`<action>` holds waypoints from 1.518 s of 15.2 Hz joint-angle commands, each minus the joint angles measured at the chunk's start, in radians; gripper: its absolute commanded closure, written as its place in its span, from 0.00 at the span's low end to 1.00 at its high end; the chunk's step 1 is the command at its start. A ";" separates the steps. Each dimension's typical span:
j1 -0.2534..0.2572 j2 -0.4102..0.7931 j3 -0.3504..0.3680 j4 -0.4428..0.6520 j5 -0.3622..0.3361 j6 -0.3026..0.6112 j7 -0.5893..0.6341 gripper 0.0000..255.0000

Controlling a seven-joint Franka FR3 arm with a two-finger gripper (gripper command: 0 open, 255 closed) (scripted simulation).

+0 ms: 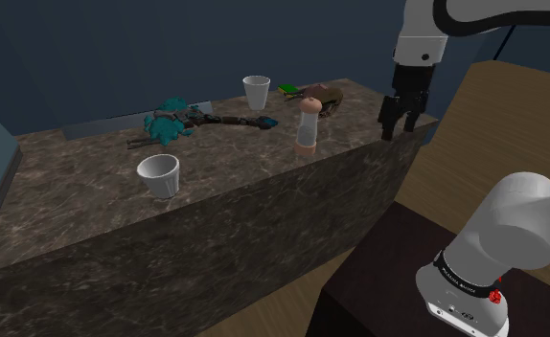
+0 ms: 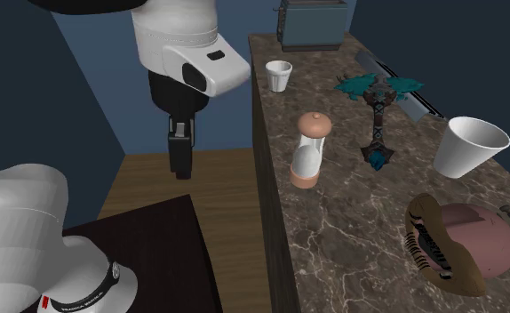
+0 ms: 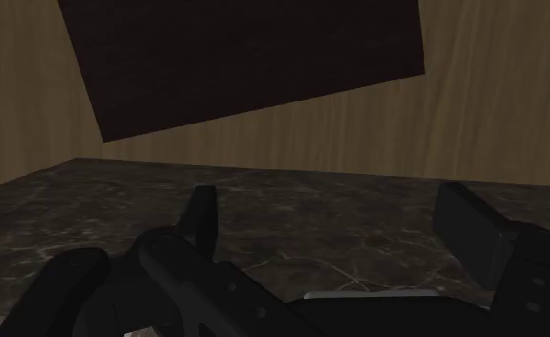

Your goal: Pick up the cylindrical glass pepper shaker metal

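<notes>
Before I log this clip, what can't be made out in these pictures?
Grey box, second exterior view: top cut off by the picture's edge.
Brown and pink thing, shoulder view: partly behind the shaker, too dim to name.
Gripper, second exterior view: seen edge-on, gap hidden; wrist view shows it open.
Green thing, shoulder view: too small to identify.

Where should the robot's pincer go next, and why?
Probably sideways toward the pepper shaker, at a height above the countertop. The pincer hangs open and empty off the countertop's edge, while the shaker stands upright near that edge, untouched, so closing that gap looks like the first step.
</notes>
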 commanded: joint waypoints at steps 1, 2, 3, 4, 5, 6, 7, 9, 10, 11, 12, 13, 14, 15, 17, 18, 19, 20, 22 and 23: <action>0.000 0.000 0.000 0.000 0.000 0.000 0.000 0.00; 0.002 0.044 0.002 0.031 0.000 0.012 0.001 0.00; 0.003 0.088 0.004 0.064 -0.001 0.022 0.002 0.00; 0.004 0.131 0.006 0.097 -0.002 0.030 0.003 0.00; 0.005 0.174 0.008 0.132 -0.003 0.037 0.004 0.00; 0.007 0.217 0.009 0.167 -0.004 0.043 0.005 0.00; 0.008 0.259 0.011 0.204 -0.005 0.047 0.007 0.00; 0.010 0.343 0.014 0.282 -0.007 0.050 0.009 0.00; 0.010 0.385 0.016 0.322 -0.009 0.050 0.011 0.00; 0.011 0.426 0.017 0.364 -0.010 0.048 0.012 0.00; 0.012 0.468 0.019 0.408 -0.012 0.045 0.014 0.00; 0.013 0.510 0.020 0.453 -0.014 0.041 0.016 0.00; 0.013 0.552 0.022 0.499 -0.016 0.035 0.017 0.00; 0.014 0.594 0.023 0.547 -0.018 0.028 0.019 0.00; 0.015 0.680 0.026 0.649 -0.022 0.008 0.023 0.00; 0.016 0.724 0.027 0.703 -0.024 -0.004 0.024 0.00; 0.017 0.768 0.028 0.760 -0.027 -0.017 0.026 0.00; 0.018 0.814 0.029 0.820 -0.029 -0.033 0.028 0.00; 0.020 0.910 0.030 0.951 -0.035 -0.070 0.031 0.00; 0.020 0.927 0.030 0.974 -0.035 -0.078 0.031 0.00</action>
